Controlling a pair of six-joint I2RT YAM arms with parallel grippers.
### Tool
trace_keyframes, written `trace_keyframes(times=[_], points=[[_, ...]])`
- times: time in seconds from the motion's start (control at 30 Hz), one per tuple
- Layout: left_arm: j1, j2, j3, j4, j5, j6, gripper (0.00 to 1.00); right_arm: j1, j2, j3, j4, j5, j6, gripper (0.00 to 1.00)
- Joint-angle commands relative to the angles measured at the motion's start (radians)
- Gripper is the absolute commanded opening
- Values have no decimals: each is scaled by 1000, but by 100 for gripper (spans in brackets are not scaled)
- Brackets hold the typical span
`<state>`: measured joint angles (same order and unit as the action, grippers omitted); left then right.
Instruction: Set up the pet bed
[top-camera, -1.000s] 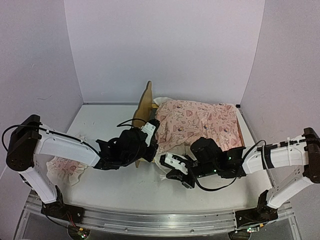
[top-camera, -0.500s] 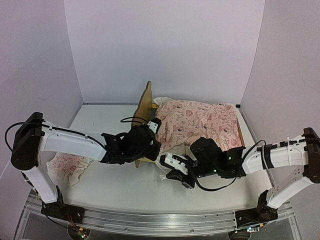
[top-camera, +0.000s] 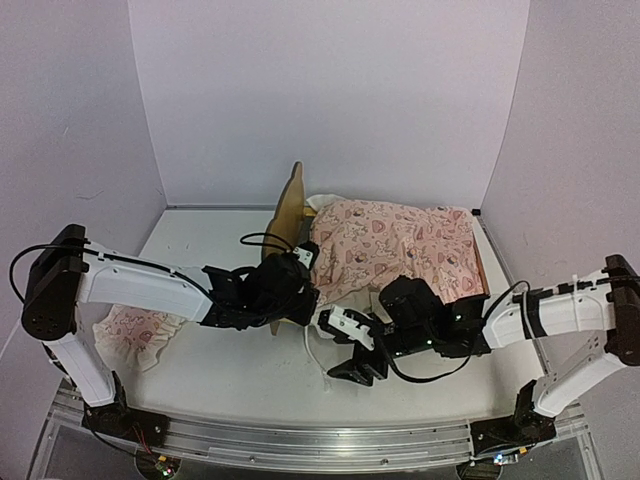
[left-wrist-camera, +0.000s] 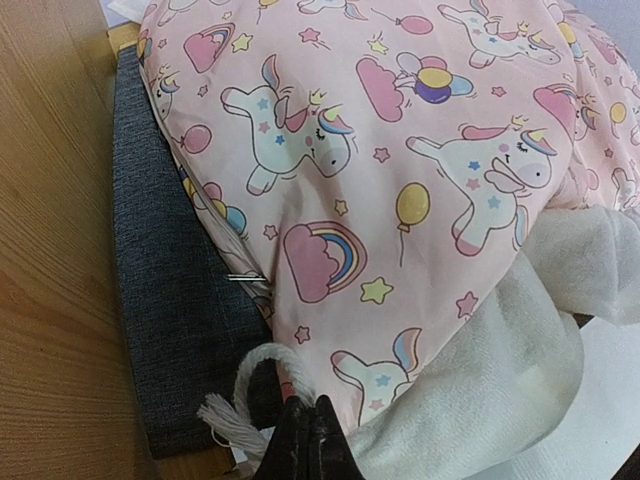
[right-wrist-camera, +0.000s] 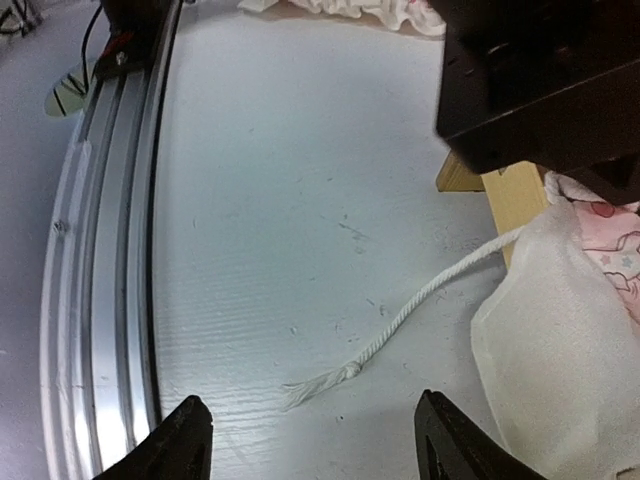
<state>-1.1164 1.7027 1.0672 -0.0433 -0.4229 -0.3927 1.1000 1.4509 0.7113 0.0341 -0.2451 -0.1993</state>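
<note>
Our left gripper (left-wrist-camera: 308, 432) has its tips pressed tight together, right at the near edge of the pet bed (top-camera: 290, 205). A loop of white rope (left-wrist-camera: 258, 375) curls against them, but we honestly can't tell if it's pinched. That arm stretches low across the table (top-camera: 200, 260) from the left. Our right gripper (right-wrist-camera: 315, 445) hangs wide apart with nothing in it, just above a frayed rope end lying on the table in front of the bed, forearm reaching in from the right. The bed is pale plywood with a wavy headboard and a dark grey woven mattress pad (left-wrist-camera: 170, 300). A pink unicorn-print blanket (left-wrist-camera: 400, 150) with fluffy white backing is draped over it.
</note>
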Motion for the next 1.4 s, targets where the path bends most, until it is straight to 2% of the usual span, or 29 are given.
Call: trace_keyframes(times=[0.0,0.23,0.3,0.47,0.5,0.57,0.6,0.67,0.73,0.77,0.97,1.13,1.27,1.37], points=[[7,-63,1,-17,-27,1,0,-7,-101,71,53,116,-58,77],[24,-107,-36,30,-2,1,0,-41,64,92,231,286,-449,82],[24,-117,-40,39,0,7,0,-59,116,142,236,298,-487,82],[27,-135,-66,74,9,8,0,-104,221,201,237,203,-483,76],[27,-138,-70,79,13,8,0,-114,233,209,238,181,-463,72],[27,-142,-78,87,19,8,0,-127,250,230,238,161,-424,58],[27,-144,-82,92,25,9,0,-129,255,234,237,149,-412,49],[27,-151,-85,96,27,11,0,-132,257,235,237,131,-391,24],[29,-157,-82,95,31,19,0,-139,241,223,239,117,-373,7],[30,-160,-81,94,34,20,0,-144,232,214,242,109,-364,3],[33,-174,-66,100,60,30,0,-193,175,189,245,53,-259,0],[35,-186,-45,102,171,80,0,-256,46,139,247,-36,-114,0],[42,-171,6,-2,216,-11,0,-290,-2,128,217,-100,-49,0],[42,-138,27,-30,186,-100,0,-290,-23,108,215,-118,-40,0]])
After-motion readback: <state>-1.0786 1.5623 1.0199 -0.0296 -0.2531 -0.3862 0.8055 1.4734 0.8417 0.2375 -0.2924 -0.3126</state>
